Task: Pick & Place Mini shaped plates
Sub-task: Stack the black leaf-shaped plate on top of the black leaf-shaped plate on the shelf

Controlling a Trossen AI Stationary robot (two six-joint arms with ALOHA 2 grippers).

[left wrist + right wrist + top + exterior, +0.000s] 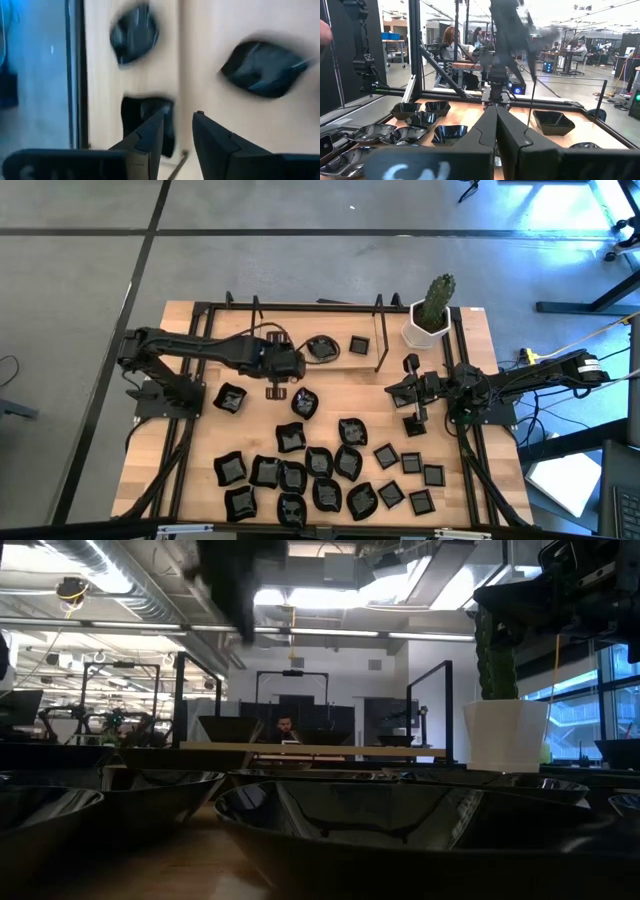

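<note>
left gripper (279, 390) hangs over the back of the table (200, 480), fingers parted, empty — plates (310, 470) crowd the front. risk: coming down, it clips the plate (304, 403) beside it. right gripper (418, 420) closed, idle.

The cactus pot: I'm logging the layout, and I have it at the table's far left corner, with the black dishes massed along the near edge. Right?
Not quite. The high view shows the cactus pot at the table's far right corner, not the left. The black dishes do mass along the near edge.
</note>
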